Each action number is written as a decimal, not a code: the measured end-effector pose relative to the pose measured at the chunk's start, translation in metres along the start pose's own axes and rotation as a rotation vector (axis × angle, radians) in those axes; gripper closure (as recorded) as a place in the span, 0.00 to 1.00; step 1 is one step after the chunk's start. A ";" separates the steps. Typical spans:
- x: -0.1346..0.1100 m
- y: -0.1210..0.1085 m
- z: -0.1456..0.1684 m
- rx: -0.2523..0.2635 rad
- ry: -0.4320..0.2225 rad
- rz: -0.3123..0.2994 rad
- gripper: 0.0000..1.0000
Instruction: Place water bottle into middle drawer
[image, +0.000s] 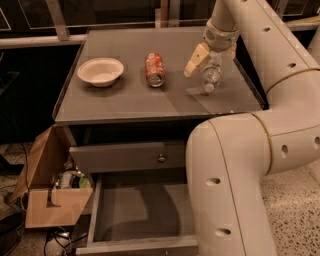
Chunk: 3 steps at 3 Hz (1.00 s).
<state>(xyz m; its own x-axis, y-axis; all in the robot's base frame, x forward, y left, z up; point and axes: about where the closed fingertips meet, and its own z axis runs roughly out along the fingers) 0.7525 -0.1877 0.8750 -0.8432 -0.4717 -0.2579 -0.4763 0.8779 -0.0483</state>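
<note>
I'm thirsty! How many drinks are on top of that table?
2. The soda can lies in the middle, right of the bowl. The water bottle is near the right edge, with the robot's hand right at it. The big arm could hide more.
</note>
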 end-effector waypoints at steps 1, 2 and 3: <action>0.003 -0.010 0.007 0.014 0.004 0.027 0.00; 0.005 -0.016 0.014 0.024 0.012 0.045 0.00; 0.006 -0.019 0.020 0.029 0.020 0.058 0.00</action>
<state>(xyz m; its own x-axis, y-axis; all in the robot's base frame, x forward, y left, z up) 0.7616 -0.2060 0.8546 -0.8740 -0.4216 -0.2418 -0.4197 0.9055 -0.0622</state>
